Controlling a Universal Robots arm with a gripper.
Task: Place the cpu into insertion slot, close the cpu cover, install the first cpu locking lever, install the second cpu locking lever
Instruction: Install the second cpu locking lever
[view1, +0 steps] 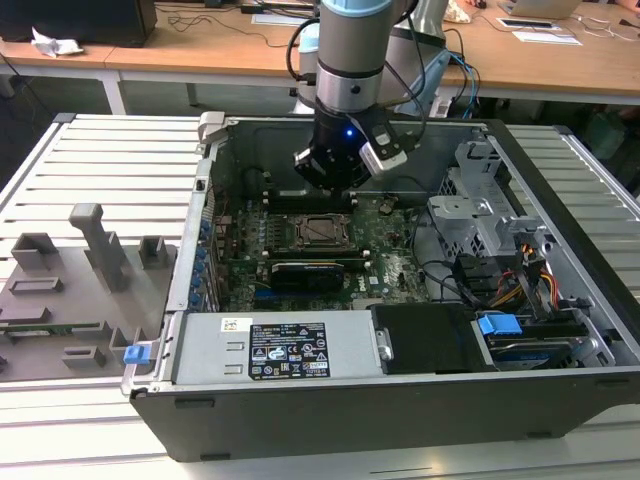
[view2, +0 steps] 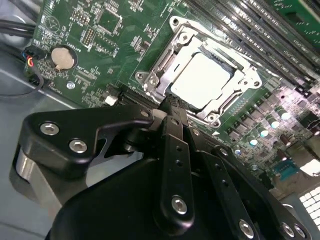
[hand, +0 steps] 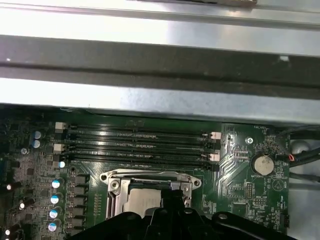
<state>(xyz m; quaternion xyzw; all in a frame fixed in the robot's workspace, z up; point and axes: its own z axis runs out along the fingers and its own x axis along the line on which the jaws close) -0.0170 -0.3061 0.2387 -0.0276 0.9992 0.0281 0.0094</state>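
The cpu (view2: 202, 80) (cover (view2: 232, 97) shut) lies beside the end effector (view2: 170, 102).

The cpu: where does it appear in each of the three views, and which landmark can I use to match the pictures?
Exterior view: the cpu sits in the socket at the middle of the green board, just below the gripper.
Second wrist view: the cpu shows through the cpu cover, beyond the gripper.
First wrist view: the cpu is partly hidden behind the gripper.
Shared landmark: the coin battery, in both wrist views.
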